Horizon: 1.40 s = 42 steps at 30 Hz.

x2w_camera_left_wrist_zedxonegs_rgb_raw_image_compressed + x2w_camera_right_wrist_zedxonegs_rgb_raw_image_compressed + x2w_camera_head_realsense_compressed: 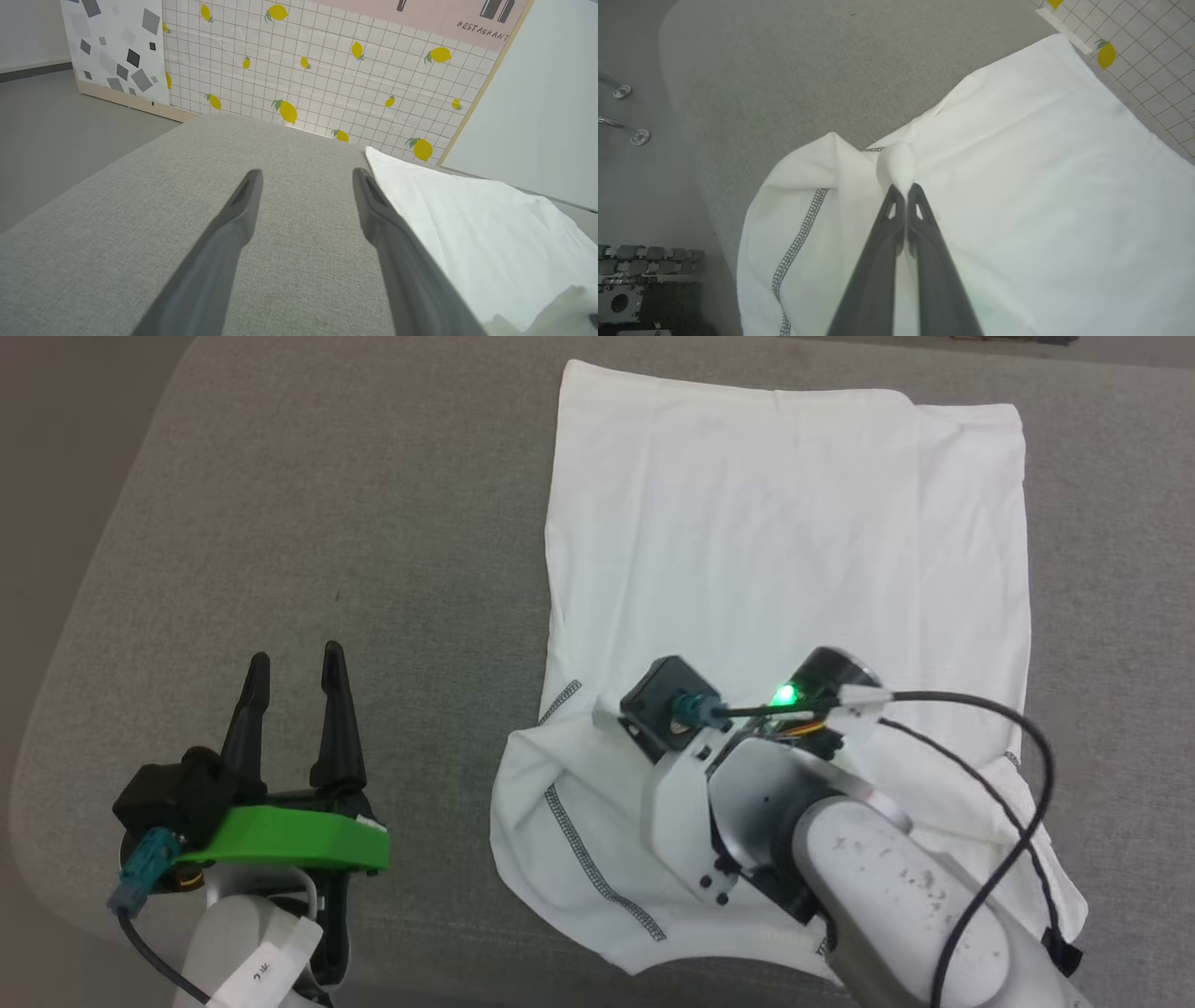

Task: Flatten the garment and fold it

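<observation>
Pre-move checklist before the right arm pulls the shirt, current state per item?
1. Right gripper shut on a pinch of the white shirt: ok.
2. Left gripper open, empty, off the shirt: ok.
3. Shirt lying flat: not ok. The near-left part is bunched, with the zigzag seam curving over the bunched cloth.
4. Layers in the pinch, one or more: cannot tell.
5. Near hem fully on the grey padded surface: cannot tell. The right forearm covers part of it.

On bench [373, 523], right half: garment [784, 523]. My L jaws over bare bench, left of garment, apart. R jaws atop its near-left part, cloth between them.
</observation>
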### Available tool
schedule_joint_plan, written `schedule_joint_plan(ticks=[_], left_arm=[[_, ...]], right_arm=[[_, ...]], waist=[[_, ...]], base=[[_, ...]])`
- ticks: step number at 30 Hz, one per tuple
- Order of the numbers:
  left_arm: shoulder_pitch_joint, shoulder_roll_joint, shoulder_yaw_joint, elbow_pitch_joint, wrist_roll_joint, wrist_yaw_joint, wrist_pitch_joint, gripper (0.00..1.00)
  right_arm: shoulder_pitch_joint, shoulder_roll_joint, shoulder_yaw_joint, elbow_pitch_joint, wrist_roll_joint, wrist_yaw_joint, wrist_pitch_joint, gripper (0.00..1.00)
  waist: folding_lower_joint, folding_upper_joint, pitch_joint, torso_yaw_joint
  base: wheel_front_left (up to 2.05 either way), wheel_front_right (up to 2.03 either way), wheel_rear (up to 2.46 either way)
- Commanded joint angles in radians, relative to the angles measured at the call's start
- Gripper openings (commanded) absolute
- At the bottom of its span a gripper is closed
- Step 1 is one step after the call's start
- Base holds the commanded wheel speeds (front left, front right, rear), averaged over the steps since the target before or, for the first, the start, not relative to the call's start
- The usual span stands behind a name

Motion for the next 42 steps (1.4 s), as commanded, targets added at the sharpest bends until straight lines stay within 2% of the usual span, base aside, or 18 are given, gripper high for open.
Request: schedule_joint_plan(ticks=[1, 10, 11, 12, 13, 16, 19, 23, 27, 34, 42], left_arm=[[-0.020, -0.005, -0.001, 0.002, -0.013, -0.005, -0.004, 1.00], [-0.028, -0.007, -0.004, 0.009, -0.020, -0.008, -0.004, 1.00], [-0.028, -0.007, -0.002, 0.010, -0.021, -0.008, -0.004, 1.00], [-0.027, -0.007, 0.000, 0.011, -0.022, -0.008, -0.004, 1.00], [-0.027, -0.007, 0.001, 0.012, -0.022, -0.008, -0.004, 1.00], [-0.025, -0.007, 0.003, 0.017, -0.020, -0.008, -0.004, 1.00], [-0.023, -0.007, 0.003, 0.021, -0.012, -0.009, -0.004, 1.00], [-0.024, 0.005, -0.004, 0.027, 0.009, -0.011, -0.004, 1.00], [-0.045, 0.034, -0.022, 0.039, 0.019, -0.014, 0.002, 1.00], [-0.197, 0.135, -0.090, 0.054, -0.001, -0.019, 0.081, 1.00], [-0.458, 0.277, -0.158, 0.121, -0.070, -0.020, 0.202, 1.00]], right_arm=[[-0.014, 0.009, 0.026, 0.042, 0.012, -0.002, -0.013, 0.00], [-0.020, 0.016, 0.163, 0.264, 0.101, -0.002, -0.004, 0.00], [-0.020, 0.014, 0.172, 0.275, 0.115, -0.002, 0.005, 0.23], [-0.022, 0.010, 0.187, 0.281, 0.132, -0.002, 0.014, 0.76], [-0.024, 0.009, 0.191, 0.283, 0.148, -0.002, 0.017, 1.00], [-0.027, 0.005, 0.180, 0.259, 0.195, -0.002, -0.005, 1.00], [-0.015, 0.008, 0.119, 0.197, 0.222, -0.002, -0.072, 1.00], [0.026, 0.013, -0.016, 0.068, 0.226, -0.002, -0.218, 1.00], [0.100, 0.021, -0.194, -0.059, 0.164, -0.002, -0.347, 1.00], [0.224, 0.052, -0.445, -0.212, 0.060, -0.002, -0.503, 1.00], [0.256, 0.071, -0.605, -0.243, 0.026, -0.002, -0.631, 1.00]], waist=[[0.0000, 0.0000, 0.015, 0.016], [0.0000, 0.0000, 0.033, 0.032], [0.0000, 0.0000, 0.033, 0.031], [0.0000, 0.0000, 0.032, 0.028], [0.0000, 0.0000, 0.031, 0.024], [0.0000, 0.0000, 0.022, 0.009], [0.0000, 0.0000, 0.009, -0.008], [0.0000, 0.0000, -0.007, -0.042], [0.0000, 0.0000, -0.013, -0.085], [0.0000, 0.0000, 0.039, -0.169], [0.0000, 0.0000, 0.154, -0.262]], base=[[0.00, 0.00, 0.00], [0.00, 0.00, 0.00], [0.00, 0.00, 0.00], [0.00, 0.00, 0.00], [0.00, 0.00, 0.00], [0.00, 0.00, 0.00], [0.00, 0.00, 0.00], [0.00, 0.00, 0.00], [0.00, 0.00, 0.00], [0.00, 0.00, 0.00], [0.00, 0.00, 0.00]])
